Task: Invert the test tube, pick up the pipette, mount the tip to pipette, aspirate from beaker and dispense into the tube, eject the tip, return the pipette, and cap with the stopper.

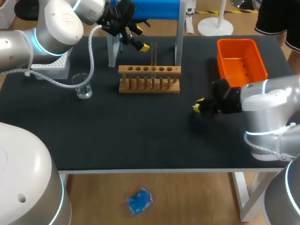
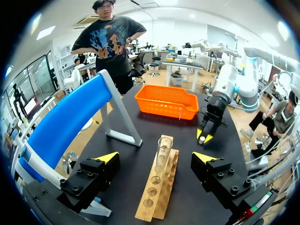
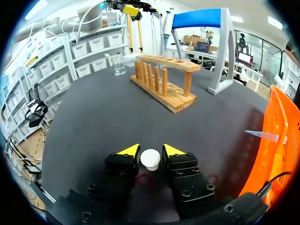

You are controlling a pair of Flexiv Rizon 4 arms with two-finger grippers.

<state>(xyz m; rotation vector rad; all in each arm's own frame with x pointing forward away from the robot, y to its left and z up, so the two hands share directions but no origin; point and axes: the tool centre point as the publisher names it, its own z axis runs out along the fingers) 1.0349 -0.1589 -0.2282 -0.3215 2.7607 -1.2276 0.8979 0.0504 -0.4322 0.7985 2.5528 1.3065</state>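
Note:
A clear test tube [image 1: 153, 54] stands upright in the wooden rack [image 1: 149, 79] at the back middle of the table. My left gripper [image 1: 141, 39] hovers by the tube's top, open; in the left wrist view the tube [image 2: 163, 150] rises between its wide-apart fingers without touching them. My right gripper [image 1: 198, 107] is low over the mat, right of the rack. In the right wrist view a white stopper [image 3: 150, 159] fills the gap between its yellow fingertips [image 3: 129, 150], which touch it from both sides. A glass beaker [image 1: 83, 86] stands left of the rack.
The blue-topped pipette stand [image 1: 154, 9] rises behind the rack. An orange bin [image 1: 241, 61] sits at the back right, with a clear pipette tip [image 3: 262, 135] lying over its rim. A white tip box [image 1: 51, 68] is under my left arm.

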